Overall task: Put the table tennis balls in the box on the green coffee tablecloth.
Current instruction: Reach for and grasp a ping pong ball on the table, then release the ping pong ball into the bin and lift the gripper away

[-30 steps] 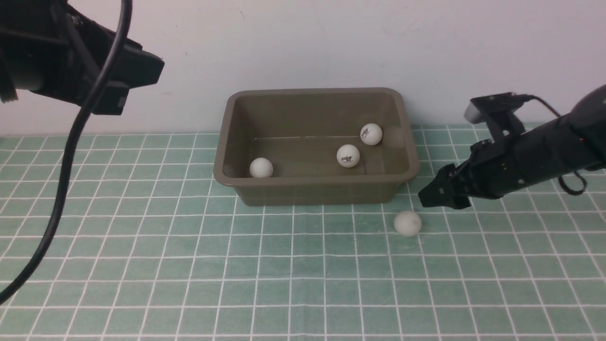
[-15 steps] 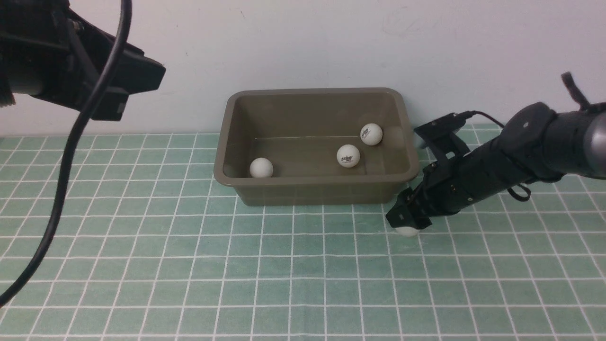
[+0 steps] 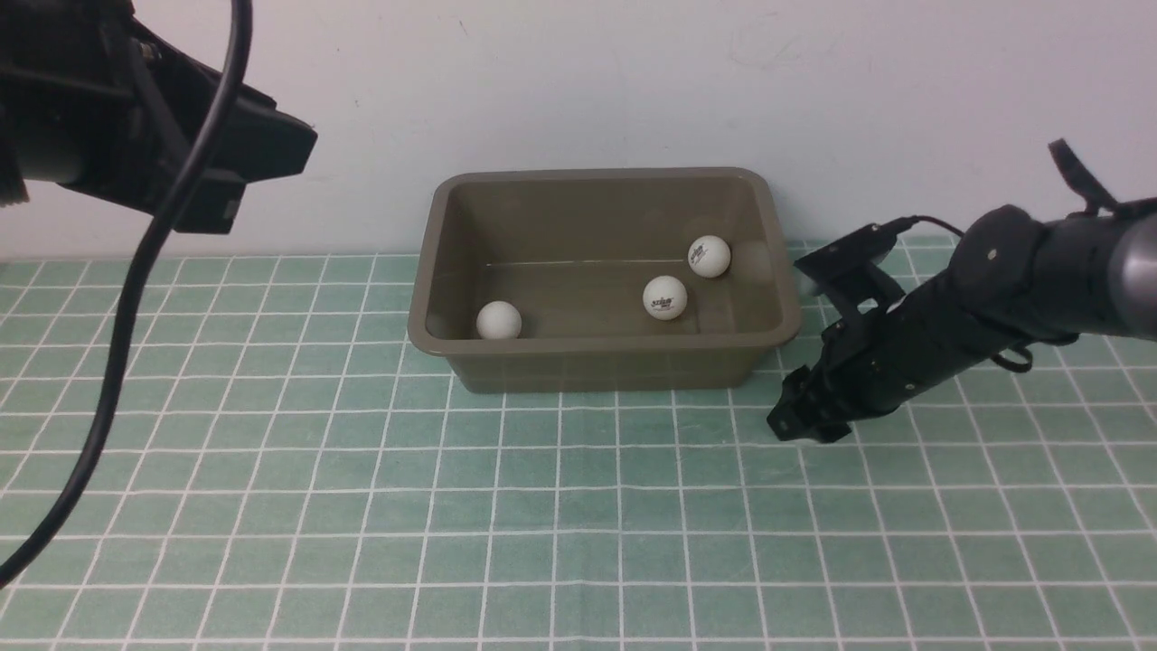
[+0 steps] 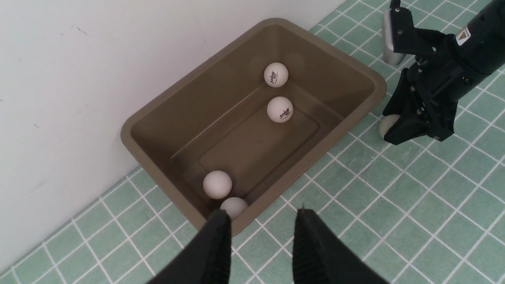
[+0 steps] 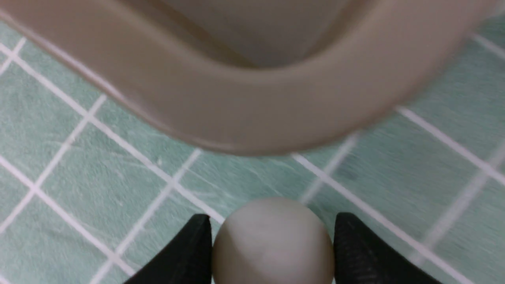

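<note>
White table tennis ball [image 5: 272, 240], lying free a second ago, now sits clamped in the right gripper [image 3: 800, 425] jaws beside the box [image 3: 425, 339], ready for lifting in.

From the front, the black right gripper [image 3: 797, 425] hides the small white plastic ball [image 5: 273, 240] between its fingers; the right wrist view cuts that ball off at the picture's edge. A fourth white ball [image 4: 233, 206] in the olive-brown plastic box [image 3: 425, 298] lies behind the near wall, unseen from the front. The box rim is blurred in the right wrist view. The left gripper [image 4: 260, 232] is at the top left of the front frame.
</note>
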